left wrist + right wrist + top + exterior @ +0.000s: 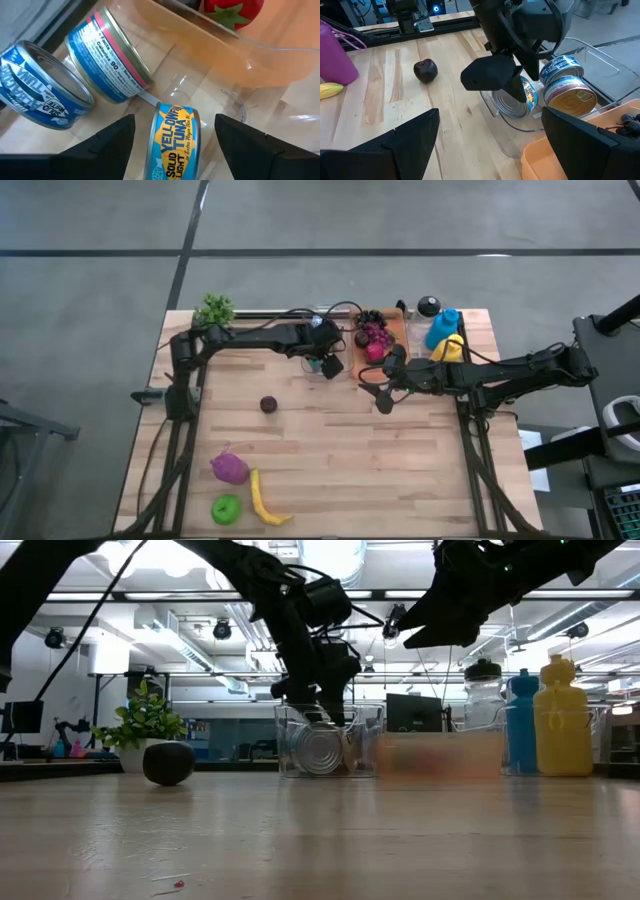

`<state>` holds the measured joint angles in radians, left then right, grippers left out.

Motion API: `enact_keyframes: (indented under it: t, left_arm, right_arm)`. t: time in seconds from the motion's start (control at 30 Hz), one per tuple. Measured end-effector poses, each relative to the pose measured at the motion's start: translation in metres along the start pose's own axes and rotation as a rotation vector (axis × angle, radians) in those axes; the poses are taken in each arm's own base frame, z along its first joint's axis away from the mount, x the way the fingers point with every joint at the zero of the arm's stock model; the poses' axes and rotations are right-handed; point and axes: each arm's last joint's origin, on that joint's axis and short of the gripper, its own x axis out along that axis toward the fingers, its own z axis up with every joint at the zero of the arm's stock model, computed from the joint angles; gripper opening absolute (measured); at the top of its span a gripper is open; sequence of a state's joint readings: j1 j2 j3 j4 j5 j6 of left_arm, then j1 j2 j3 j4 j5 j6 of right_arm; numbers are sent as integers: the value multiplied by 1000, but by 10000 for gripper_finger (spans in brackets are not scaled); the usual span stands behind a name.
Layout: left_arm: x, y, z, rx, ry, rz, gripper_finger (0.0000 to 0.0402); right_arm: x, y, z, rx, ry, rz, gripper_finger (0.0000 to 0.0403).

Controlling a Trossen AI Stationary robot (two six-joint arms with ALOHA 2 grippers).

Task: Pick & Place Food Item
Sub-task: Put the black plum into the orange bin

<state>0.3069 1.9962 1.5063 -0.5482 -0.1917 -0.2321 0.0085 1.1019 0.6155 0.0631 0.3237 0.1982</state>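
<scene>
A yellow-labelled tuna can stands on its edge inside a clear bin at the table's far middle. Beside it lie two blue-labelled cans. My left gripper reaches down into the bin. It is open, with one finger on each side of the yellow can and a gap showing on both sides. My right gripper hangs open above the table just right of the bin and holds nothing. A dark plum rests on the wood at mid-table.
An orange tray with grapes and red fruit adjoins the bin's right side, with bottles beyond it. A potted plant stands far left. A purple item, a green apple and a banana lie near left.
</scene>
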Motion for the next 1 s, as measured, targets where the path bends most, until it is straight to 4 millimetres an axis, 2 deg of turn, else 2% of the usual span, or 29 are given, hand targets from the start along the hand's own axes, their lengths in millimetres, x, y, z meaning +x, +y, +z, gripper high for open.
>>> enact_keyframes:
  t: [0.3, 0.6, 0.8, 1.0]
  left_arm:
    - [-16, 2, 5, 8, -39, -9, 279]
    - [-82, 12, 9, 20, -90, -19, 267]
    - [-126, 9, -13, 63, -7, -26, 252]
    - [-149, -6, -47, 102, 26, -63, 239]
  right_arm:
    - [0, 0, 0, -1, 4, 1, 336]
    - [0, 0, -1, -2, 8, 3, 326]
    - [0, 0, -1, -2, 9, 6, 326]
    - [0, 0, -1, -2, 9, 8, 337]
